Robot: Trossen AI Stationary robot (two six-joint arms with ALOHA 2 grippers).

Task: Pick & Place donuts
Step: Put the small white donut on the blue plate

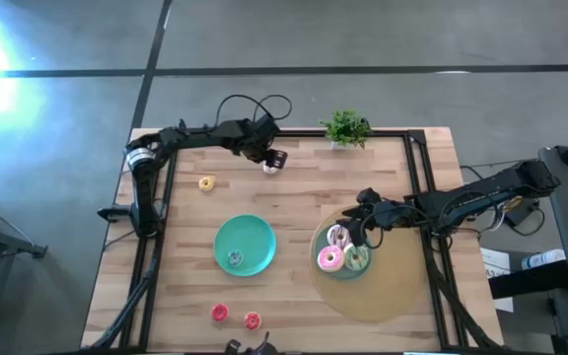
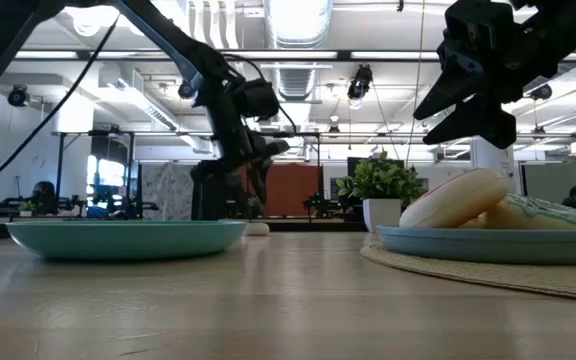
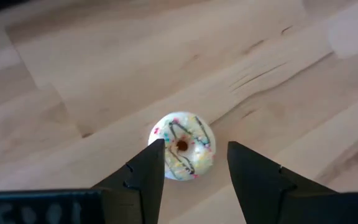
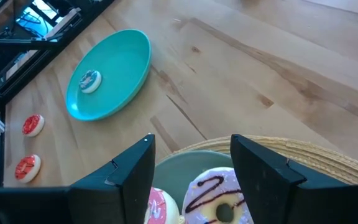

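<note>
A tiny white donut with dark drizzle (image 3: 182, 154) lies flat on the wood near the table's far edge. My left gripper (image 3: 194, 146) is open, with its fingers still above it (image 1: 273, 163). My right gripper (image 4: 191, 140) is open and hangs above the right teal plate (image 2: 488, 243), clear of its white-pink (image 4: 219, 199), pink (image 1: 329, 259) and green (image 1: 357, 259) donuts. A tiny yellow donut (image 1: 206, 182) lies on the wood to the left. Another tiny one (image 4: 90, 81) rests in the middle teal plate (image 1: 256, 237). Two red donuts (image 1: 219, 313) (image 1: 252, 319) lie near the near edge.
The right plate sits on a round woven mat (image 1: 378, 291). A small potted plant (image 1: 345, 128) stands at the far edge, right of my left gripper. Bare wood lies between the two plates and around the white donut.
</note>
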